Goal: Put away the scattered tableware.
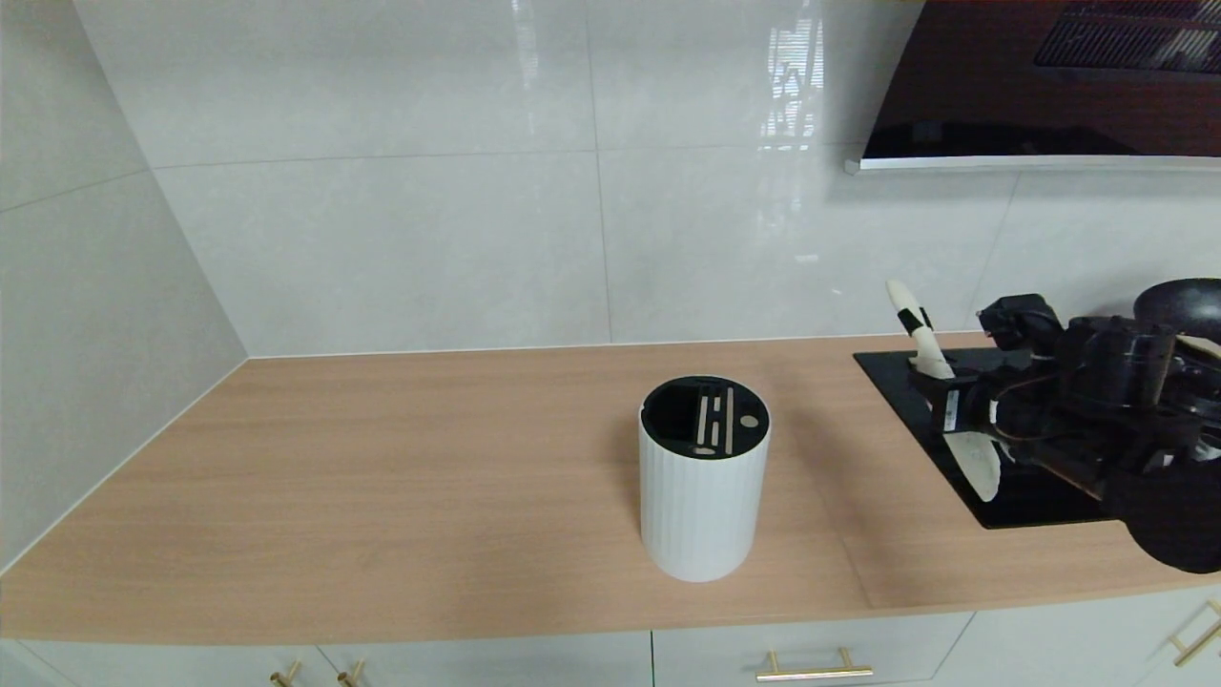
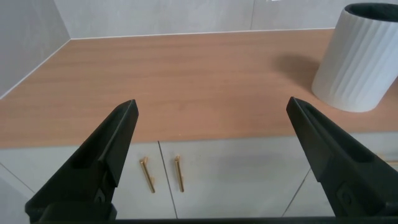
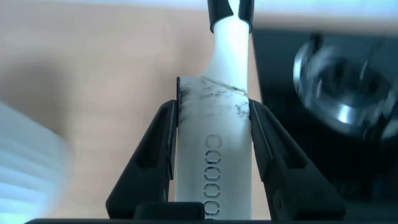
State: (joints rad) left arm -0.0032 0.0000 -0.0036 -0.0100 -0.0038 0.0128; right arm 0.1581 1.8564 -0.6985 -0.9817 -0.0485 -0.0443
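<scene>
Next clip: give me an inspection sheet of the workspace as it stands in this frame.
Surface: wooden countertop, with a black cooktop set in at the right.
Job's things: white ribbed holder upright mid-counter, slotted top; white knife held tilted above the cooktop.
Clutter: black pan at the right edge, by the cooktop.
Grippers: right pincer shut on the knife's blade; left pincer open and empty, by the counter's front edge.
Cables: thin ones along the right arm.
Surroundings: tiled wall, range hood, cabinet fronts with gold handles.
</scene>
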